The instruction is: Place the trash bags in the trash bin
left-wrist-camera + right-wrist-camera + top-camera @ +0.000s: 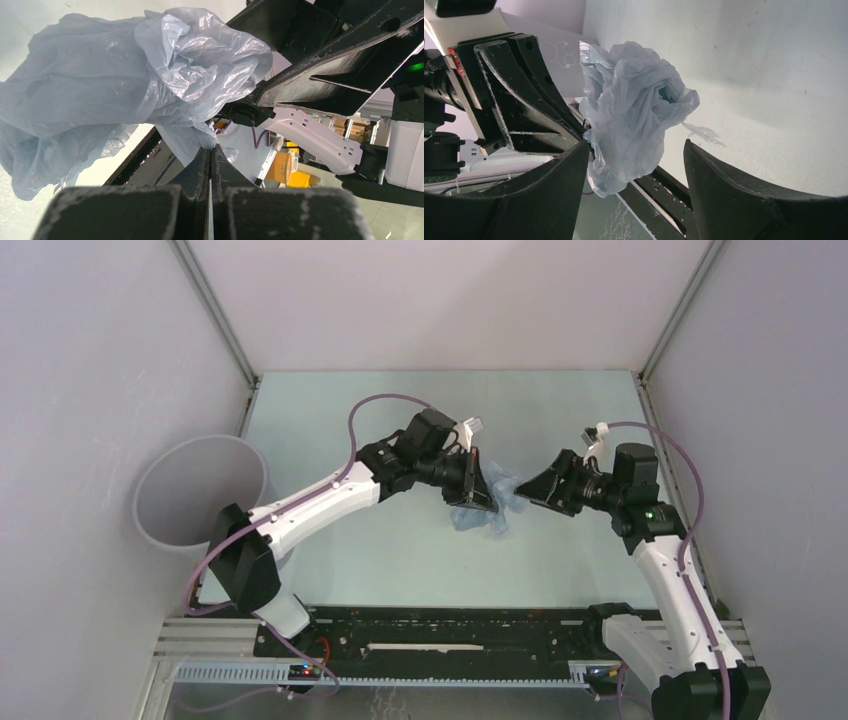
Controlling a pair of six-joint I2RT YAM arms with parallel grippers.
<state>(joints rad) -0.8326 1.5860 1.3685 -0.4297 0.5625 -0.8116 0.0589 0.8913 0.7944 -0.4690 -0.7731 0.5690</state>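
Observation:
The pale-blue trash bag (pixel 492 502) hangs crumpled over the middle of the table. My left gripper (pixel 484 490) is shut on an edge of it. In the left wrist view the bag (pixel 125 80) bunches up above my closed gripper (pixel 210 150), with film pinched at the tips. My right gripper (pixel 520 492) is open, its tips at the bag's right edge. In the right wrist view the bag (pixel 636 120) hangs between the tips of my spread gripper (pixel 634 150). The grey trash bin (pixel 200 492) stands at the far left, by the left wall.
Grey walls close in the table on the left, back and right. A black rail (pixel 450 632) with the arm bases runs along the near edge. The left arm's white link (pixel 310 510) stretches from the bin's side toward the middle.

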